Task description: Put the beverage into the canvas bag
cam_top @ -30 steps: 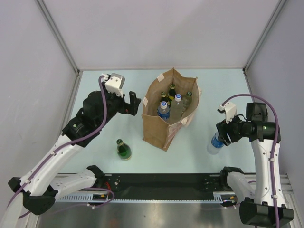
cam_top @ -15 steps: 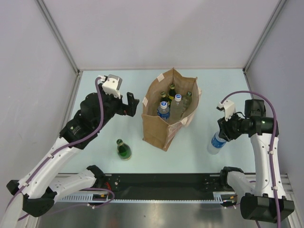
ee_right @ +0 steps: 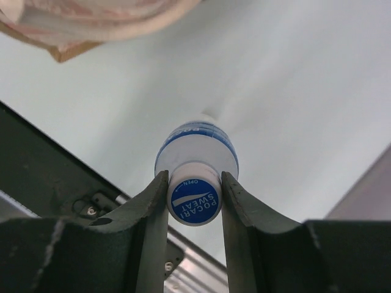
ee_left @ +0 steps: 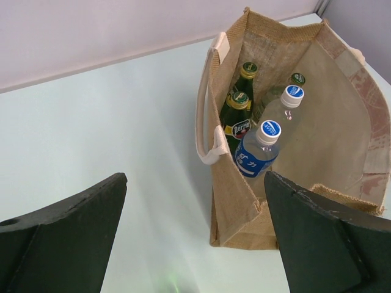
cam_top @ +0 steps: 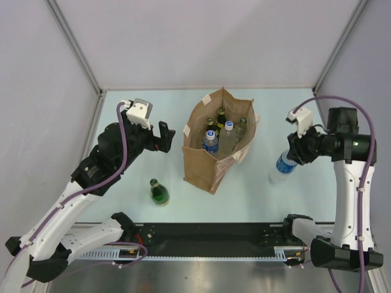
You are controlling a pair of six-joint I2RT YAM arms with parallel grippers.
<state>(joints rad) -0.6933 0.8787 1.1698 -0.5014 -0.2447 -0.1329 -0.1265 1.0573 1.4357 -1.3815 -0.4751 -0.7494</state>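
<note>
The tan canvas bag [cam_top: 211, 162] stands open mid-table with cream handles and holds several bottles; it also shows in the left wrist view [ee_left: 232, 207]. My right gripper [cam_top: 292, 154] is shut on the neck of a clear Pocari Sweat bottle [cam_top: 280, 168] with a blue label and holds it lifted off the table, right of the bag; its blue cap [ee_right: 193, 201] sits between the fingers. A green glass bottle [cam_top: 159, 192] stands on the table left of the bag. My left gripper [cam_top: 166, 135] is open and empty, left of the bag.
Grey walls close in the table on the left, back and right. A black rail [cam_top: 208, 235] runs along the near edge between the arm bases. A corner of the bag's handle [ee_right: 91, 24] shows at the top of the right wrist view.
My right gripper has risen and moved back with the Pocari Sweat bottle, lifting it off the table. My left arm has drawn back slightly to the left.
</note>
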